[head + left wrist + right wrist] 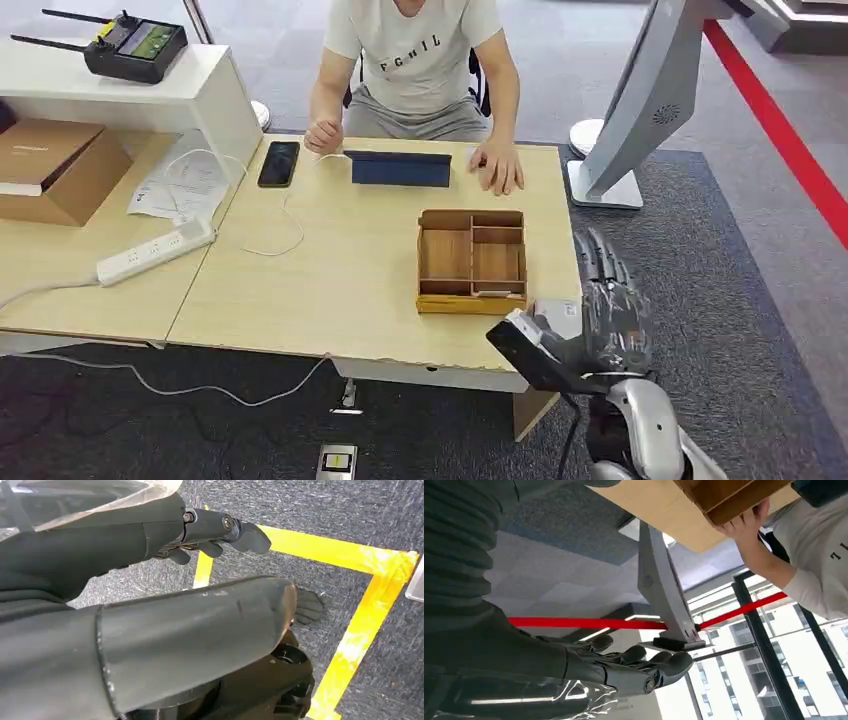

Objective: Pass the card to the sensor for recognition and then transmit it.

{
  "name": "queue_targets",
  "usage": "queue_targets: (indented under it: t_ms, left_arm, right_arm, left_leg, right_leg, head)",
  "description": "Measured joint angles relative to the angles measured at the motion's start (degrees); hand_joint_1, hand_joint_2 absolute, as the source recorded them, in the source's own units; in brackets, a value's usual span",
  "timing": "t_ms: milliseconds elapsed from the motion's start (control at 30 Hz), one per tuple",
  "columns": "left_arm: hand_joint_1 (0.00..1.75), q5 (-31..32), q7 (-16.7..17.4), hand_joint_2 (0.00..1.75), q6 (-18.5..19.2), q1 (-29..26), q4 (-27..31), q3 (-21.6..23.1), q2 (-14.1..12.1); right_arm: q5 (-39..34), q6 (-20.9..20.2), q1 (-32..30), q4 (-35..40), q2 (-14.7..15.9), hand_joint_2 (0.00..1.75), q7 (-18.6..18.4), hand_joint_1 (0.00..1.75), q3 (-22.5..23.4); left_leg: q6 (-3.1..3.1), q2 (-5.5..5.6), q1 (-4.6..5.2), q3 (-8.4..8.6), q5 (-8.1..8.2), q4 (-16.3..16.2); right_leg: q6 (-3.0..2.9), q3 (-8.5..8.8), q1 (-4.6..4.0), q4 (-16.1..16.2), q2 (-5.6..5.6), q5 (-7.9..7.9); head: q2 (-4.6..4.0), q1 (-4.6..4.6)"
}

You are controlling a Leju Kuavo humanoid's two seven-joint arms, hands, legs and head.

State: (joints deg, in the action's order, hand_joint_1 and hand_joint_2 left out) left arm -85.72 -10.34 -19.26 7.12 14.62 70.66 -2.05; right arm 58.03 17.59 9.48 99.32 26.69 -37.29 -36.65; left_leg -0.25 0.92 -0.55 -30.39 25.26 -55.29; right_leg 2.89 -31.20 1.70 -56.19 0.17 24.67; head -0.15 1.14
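Card too small to confirm in wooden tray, right hand empty

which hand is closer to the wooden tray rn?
Right. The right hand hovers just off the table edge beside the wooden tray. The left hand hangs over taped floor, away from it.

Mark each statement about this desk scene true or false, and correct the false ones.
1. The wooden tray sits on the desk. True.
2. The right hand is gripping the tray. False: it hovers beside the desk's right edge, fingers apart, holding nothing.
3. A black phone lies on the desk. True.
4. The person is holding the phone. False: the person's hands rest on the desk, away from it.
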Motion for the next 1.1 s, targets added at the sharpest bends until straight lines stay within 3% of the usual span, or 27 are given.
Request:
queue_targets:
  t_ms: [633, 1100]
  left_arm:
    - [0.00, -0.20, 2.95, 0.00, -1.05, 0.00, 0.04, -0.35, 0.44]
    - [0.00, -0.07, 2.78, 0.00, 0.72, 0.00, 0.04, -0.35, 0.24]
  right_arm:
    - [2.23, -2.31, 2.91, -15.12, -10.09, 1.75, 5.18, 0.00, -1.31]
    - [2.71, -4.28, 6.56, -23.45, -13.05, 1.75, 6.47, 0.00, -2.12]
  left_leg:
    - [-0.01, 0.00, -0.03, 0.00, -0.01, 0.00]
    - [-0.02, 0.00, -0.03, 0.00, -0.01, 0.00]
  right_leg:
    - [0.00, -0.01, -0.03, -0.01, 0.00, 0.00]
    - [-0.01, -0.01, -0.03, -0.01, 0.00, 0.00]
  head:
    - [0.00, 0.00]
    - [0.00, 0.00]
